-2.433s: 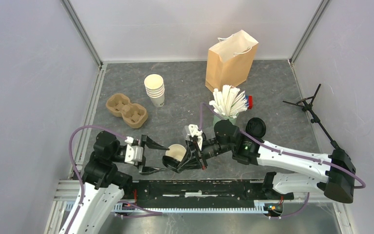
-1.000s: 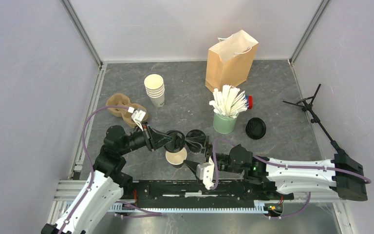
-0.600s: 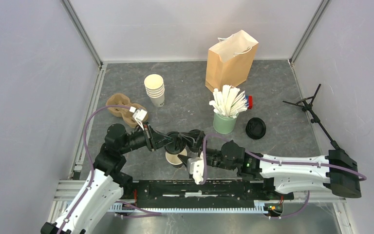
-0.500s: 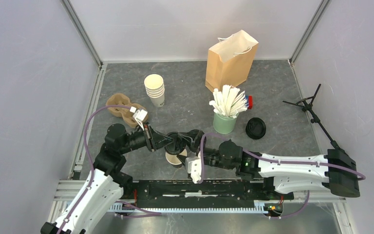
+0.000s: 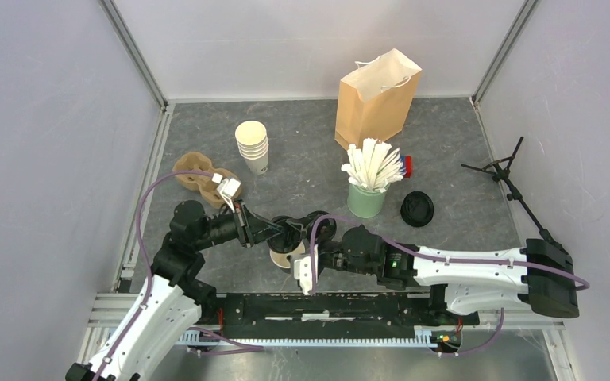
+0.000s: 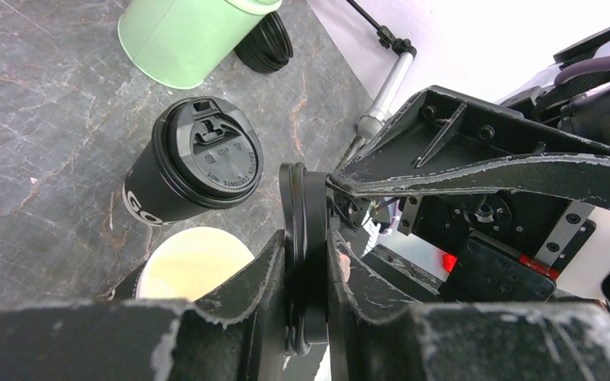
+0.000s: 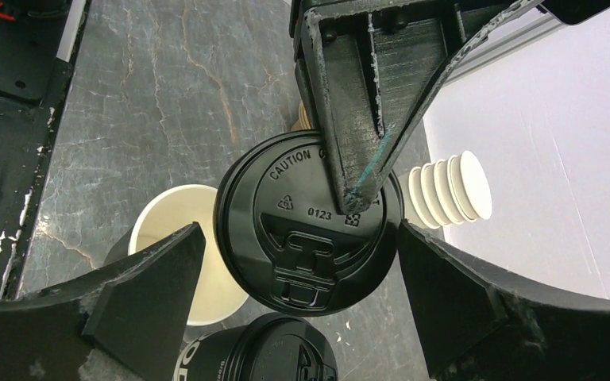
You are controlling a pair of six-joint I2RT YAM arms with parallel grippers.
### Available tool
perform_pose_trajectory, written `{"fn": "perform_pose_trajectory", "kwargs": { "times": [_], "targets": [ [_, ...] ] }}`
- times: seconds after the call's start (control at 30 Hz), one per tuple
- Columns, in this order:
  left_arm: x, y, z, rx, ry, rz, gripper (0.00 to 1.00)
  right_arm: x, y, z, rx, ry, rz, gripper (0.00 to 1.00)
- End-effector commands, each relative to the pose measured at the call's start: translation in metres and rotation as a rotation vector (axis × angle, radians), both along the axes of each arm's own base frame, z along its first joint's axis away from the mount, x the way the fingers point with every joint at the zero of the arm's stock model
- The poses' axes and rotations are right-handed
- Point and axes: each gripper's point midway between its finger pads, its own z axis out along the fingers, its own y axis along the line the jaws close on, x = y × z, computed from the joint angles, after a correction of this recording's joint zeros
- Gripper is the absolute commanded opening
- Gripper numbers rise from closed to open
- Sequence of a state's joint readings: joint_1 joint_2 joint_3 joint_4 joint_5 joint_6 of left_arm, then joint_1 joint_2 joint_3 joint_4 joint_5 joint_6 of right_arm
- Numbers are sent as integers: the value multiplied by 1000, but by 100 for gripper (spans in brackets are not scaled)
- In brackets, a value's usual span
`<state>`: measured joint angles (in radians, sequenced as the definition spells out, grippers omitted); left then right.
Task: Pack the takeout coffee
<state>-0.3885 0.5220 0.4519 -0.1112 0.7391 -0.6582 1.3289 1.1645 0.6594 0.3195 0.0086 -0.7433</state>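
Right end effector (image 7: 298, 230) has swung in from the near rail over the last few seconds. It's now fully spread, one finger on each side of the black lid (image 7: 286, 254), gripping nothing.

Left end effector (image 6: 303, 246) is now nearly closed, pinching that lid on edge, just above and beside the open cup (image 6: 191, 262).

My read is a lid handover or regrasp, so it can be turned flat and pressed on. Lid isn't seated yet.

Task items:
- Open cup stands on the table (image 5: 302, 135) near the front rail. It's cream inside and the outside looks dark.
- Lidded cup (image 6: 206, 155) stands upright just behind it. Can't tell if they touch.
- Neither is packed.

Readable text:
- Lid face: "CAUTION", "0123", plus a recycling mark.
- Lidded cup's black side: white letters starting "GO", rest hidden.

Farther back:
- Green cup (image 5: 365, 200) of white sticks, with spare black lids (image 5: 417, 208) to its right.
- Cardboard carrier (image 5: 206, 178) and stack of lidless cups (image 5: 252, 147) on the left.
- Brown paper bag (image 5: 377, 97) upright at the back, well apart from both cups.
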Motion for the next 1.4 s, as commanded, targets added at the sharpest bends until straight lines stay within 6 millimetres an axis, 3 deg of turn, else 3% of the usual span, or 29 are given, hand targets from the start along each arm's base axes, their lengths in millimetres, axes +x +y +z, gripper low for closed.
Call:
{"fn": "perform_pose_trajectory", "kwargs": {
  "times": [0.0, 0.37, 0.47, 0.6, 0.7, 0.87, 1.13, 1.23, 1.37],
  "targets": [
    [-9, -4, 17, -26, -21, -58, 27, 3, 7, 23, 61, 8, -18, 98],
    [-12, -4, 17, -12, -38, -80, 28, 3, 7, 18, 41, 20, -11, 98],
    [-11, -4, 16, -11, -30, -77, 32, 2, 5, 16, 34, 24, -6, 94],
    [-5, -2, 16, -1, -23, -41, 50, 0, 1, 9, 23, 51, -11, 91],
    [-1, 0, 15, 18, -33, -16, 56, -2, -4, 5, 33, 83, -17, 88],
    [18, 14, 12, 87, -24, 128, 100, -1, -12, -4, 16, 188, -79, 89],
    [47, 53, -12, 230, 70, 428, 100, -15, -15, -30, -125, 439, -135, 93],
    [47, 64, -26, 242, 117, 501, 100, -18, -11, -31, -146, 494, -148, 93],
    [38, 59, -34, 185, 142, 478, 95, -15, -5, -32, -170, 523, -179, 93]
  ]
}}
